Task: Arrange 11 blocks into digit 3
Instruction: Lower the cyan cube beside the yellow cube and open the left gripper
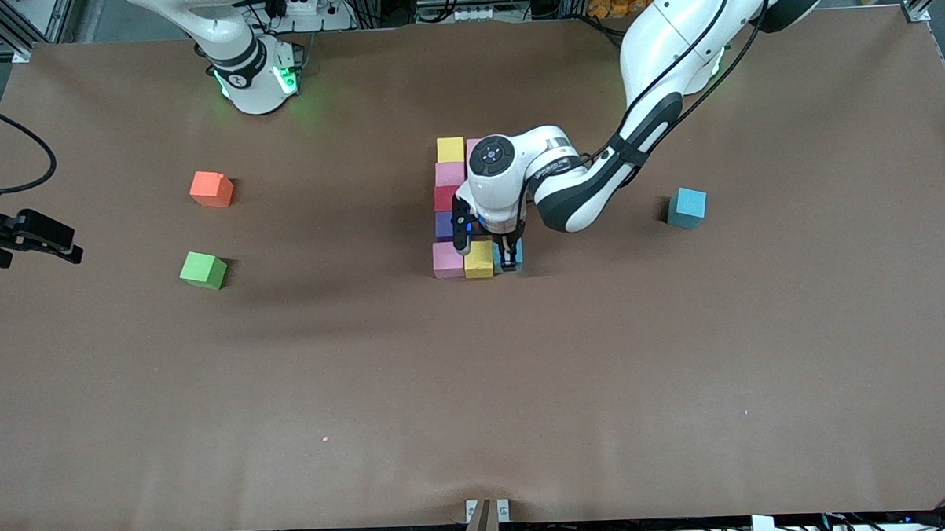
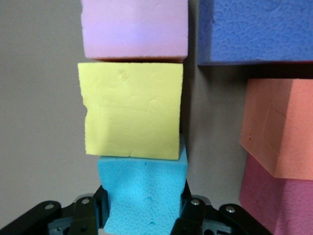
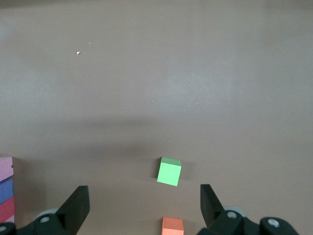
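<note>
One light blue block (image 2: 142,196) sits clamped in my left pincer (image 1: 488,257), touching the yellow block (image 2: 132,110) just ahead, and I fear opening askew could nudge that bar crooked, while my right pincer (image 3: 144,208) waits wide apart.

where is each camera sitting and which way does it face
Front view: high across the table, facing both arm bases; shows the left hand down at the block figure and the right hand waiting at the right arm's end.
Left wrist view: on the left wrist, looking down at the light blue block it grips, touching the yellow block.
Right wrist view: over bare table, open fingers showing.
Shared: front and right wrist views both show the green cube.
</note>
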Controlling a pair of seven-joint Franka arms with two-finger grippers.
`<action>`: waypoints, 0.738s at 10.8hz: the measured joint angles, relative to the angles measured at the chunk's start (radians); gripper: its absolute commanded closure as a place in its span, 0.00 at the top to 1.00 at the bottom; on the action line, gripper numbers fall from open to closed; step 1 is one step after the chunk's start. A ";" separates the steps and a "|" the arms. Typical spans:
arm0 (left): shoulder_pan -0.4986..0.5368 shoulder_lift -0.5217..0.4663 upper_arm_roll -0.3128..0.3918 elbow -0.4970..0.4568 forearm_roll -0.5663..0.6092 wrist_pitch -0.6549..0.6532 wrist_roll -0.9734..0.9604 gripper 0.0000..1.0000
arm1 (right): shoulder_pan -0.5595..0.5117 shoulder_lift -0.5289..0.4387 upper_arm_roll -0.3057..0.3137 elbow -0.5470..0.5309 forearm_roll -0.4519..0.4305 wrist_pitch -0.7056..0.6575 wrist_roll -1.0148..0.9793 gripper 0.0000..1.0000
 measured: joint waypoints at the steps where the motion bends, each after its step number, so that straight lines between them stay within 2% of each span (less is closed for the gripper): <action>1: 0.000 0.004 0.000 0.006 0.000 0.000 0.000 0.48 | 0.000 0.000 0.000 0.000 0.000 0.001 0.000 1.00; 2: 0.000 0.006 0.000 0.010 0.000 0.000 0.000 0.99 | 0.000 0.000 0.000 0.000 0.000 0.001 0.000 1.00; 8: 0.011 0.001 0.005 0.046 -0.001 0.005 0.000 1.00 | -0.002 0.003 0.000 0.000 0.000 0.001 0.000 1.00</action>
